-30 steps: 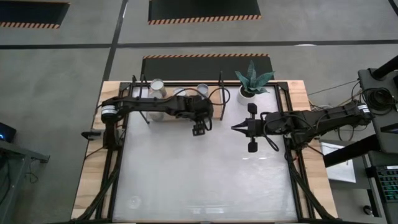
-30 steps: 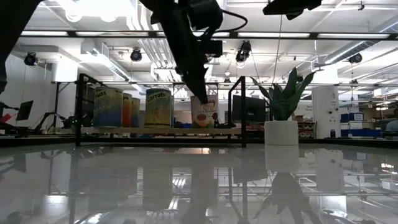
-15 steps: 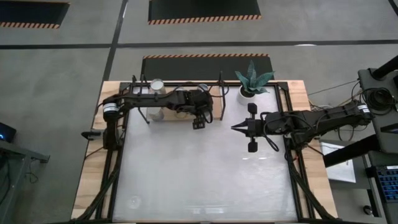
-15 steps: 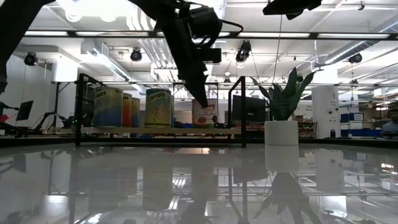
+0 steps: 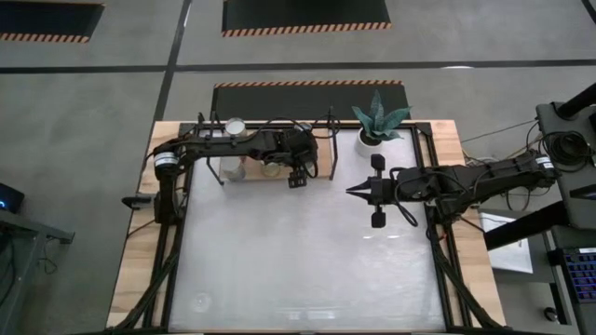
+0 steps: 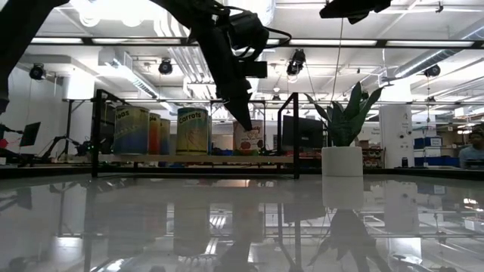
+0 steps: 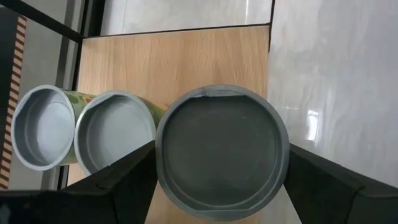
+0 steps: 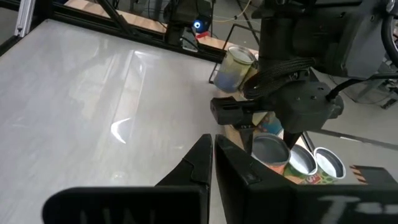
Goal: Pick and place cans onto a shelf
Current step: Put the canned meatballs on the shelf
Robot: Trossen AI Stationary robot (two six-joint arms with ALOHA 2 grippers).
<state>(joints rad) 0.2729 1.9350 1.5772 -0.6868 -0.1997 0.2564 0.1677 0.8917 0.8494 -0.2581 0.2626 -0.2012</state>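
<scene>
Behind the glossy white tabletop (image 5: 307, 251), the left gripper (image 5: 296, 175) straddles a grey metal can (image 7: 222, 151) with fingers spread, where it stands on the wooden black-framed shelf (image 7: 180, 59) beside two others, seemingly about to grip it, while the shut right gripper (image 5: 352, 192) waits mid-table.

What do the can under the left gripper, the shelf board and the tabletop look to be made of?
Can: likely metal, dull grey top with a raised rolled rim. Shelf board: light wood or a wood-look laminate, fine straight grain showing; matte. Tabletop: white and glossy, it carries bright glare patches; the material beneath the finish cannot be told.
</scene>
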